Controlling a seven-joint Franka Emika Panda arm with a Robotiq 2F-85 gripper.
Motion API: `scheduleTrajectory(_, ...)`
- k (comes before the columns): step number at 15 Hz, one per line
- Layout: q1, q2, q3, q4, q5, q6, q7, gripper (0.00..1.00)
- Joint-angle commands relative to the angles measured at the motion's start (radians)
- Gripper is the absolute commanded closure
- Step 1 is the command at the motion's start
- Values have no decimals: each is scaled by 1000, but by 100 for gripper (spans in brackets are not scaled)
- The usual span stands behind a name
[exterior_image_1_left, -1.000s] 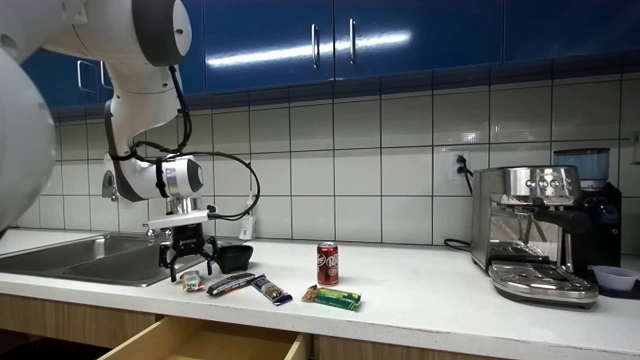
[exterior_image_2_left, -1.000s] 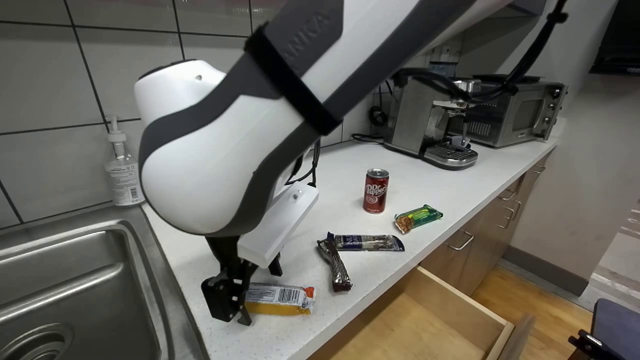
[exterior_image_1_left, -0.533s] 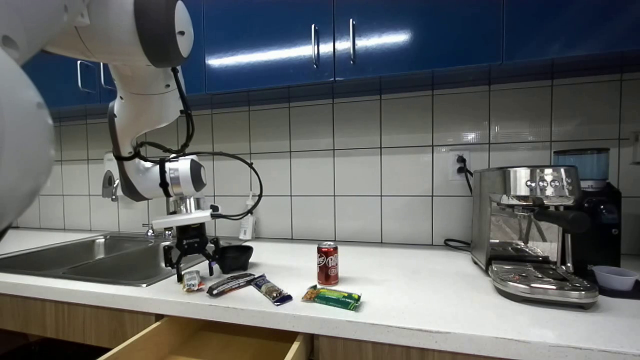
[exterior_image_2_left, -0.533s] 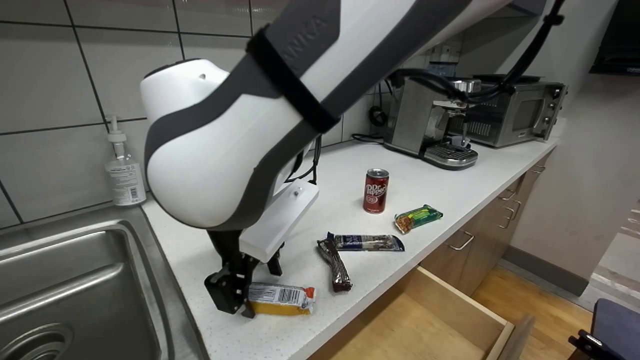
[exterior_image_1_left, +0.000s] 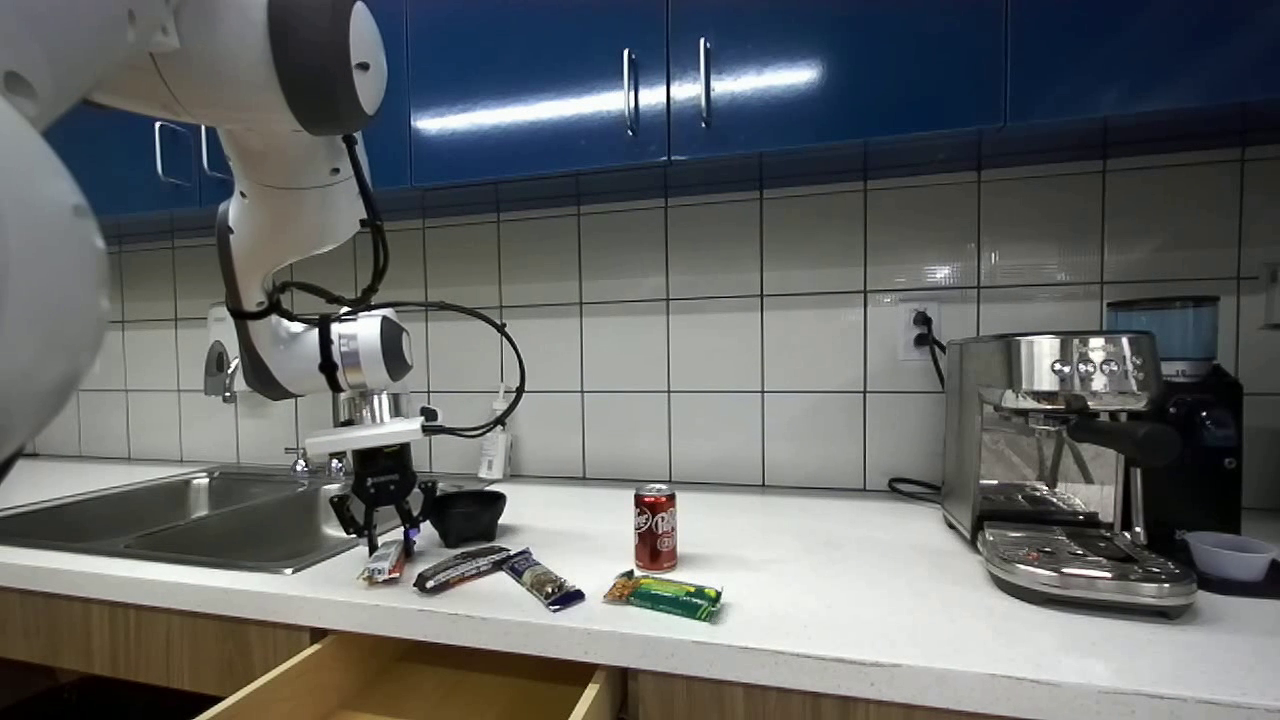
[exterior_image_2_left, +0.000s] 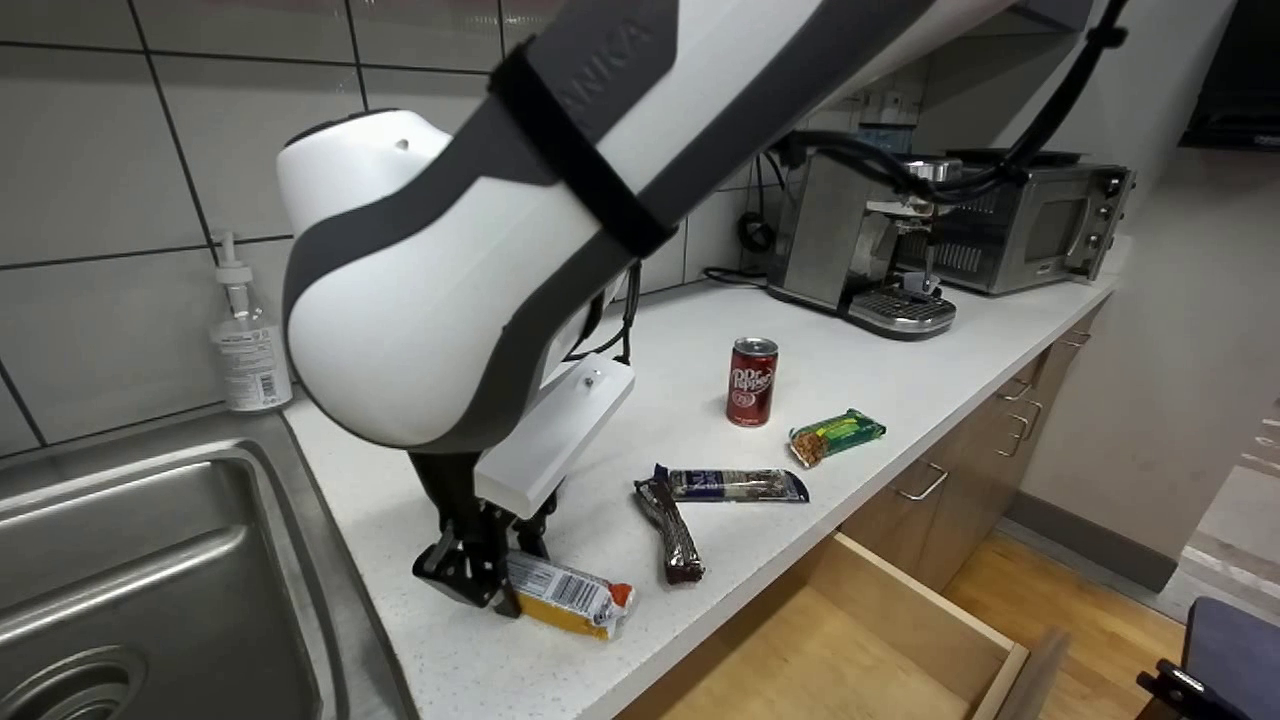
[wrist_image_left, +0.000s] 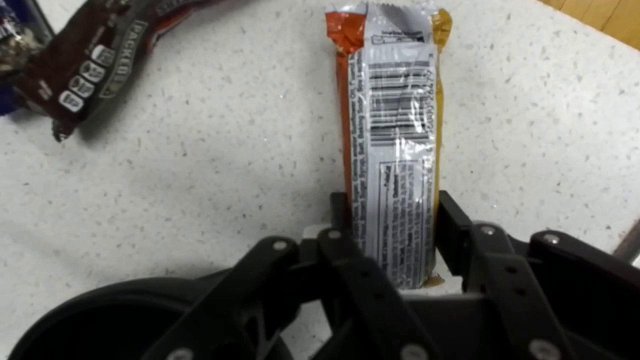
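A snack bar in an orange, yellow and silver wrapper (wrist_image_left: 400, 115) lies flat on the counter, barcode side up. My gripper (wrist_image_left: 390, 205) points down over one end of it, pads pressed against both long sides, so it is shut on the bar. In both exterior views the black gripper (exterior_image_1_left: 391, 543) stands low by the sink, and the free end of the bar (exterior_image_2_left: 572, 592) sticks out toward the counter's front edge. A black bowl (exterior_image_1_left: 466, 517) sits close behind the gripper; its rim (wrist_image_left: 100, 296) shows at lower left in the wrist view.
A dark brown bar (exterior_image_2_left: 670, 530) and a blue bar (exterior_image_2_left: 735, 485) lie nearby. Farther along are a green bar (exterior_image_2_left: 838, 436) and a red can (exterior_image_2_left: 752, 382). The sink (exterior_image_2_left: 240, 560) borders the gripper's side. An open drawer (exterior_image_2_left: 920, 600) juts out below the counter.
My gripper shifted slightly toward the other bars, then its fingers came together on the wrapped bar. The bar turned a little on the counter. The other objects stayed put.
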Motion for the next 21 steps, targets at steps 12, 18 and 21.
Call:
scheduleTrajectory(12,-15,-183,15,-224,2,1,-30,81)
scheduleTrajectory(18,-19,-294,35,-392,10,-2,-37,81)
scheduleTrajectory(21,-22,-353,51,-474,22,10,-35,81)
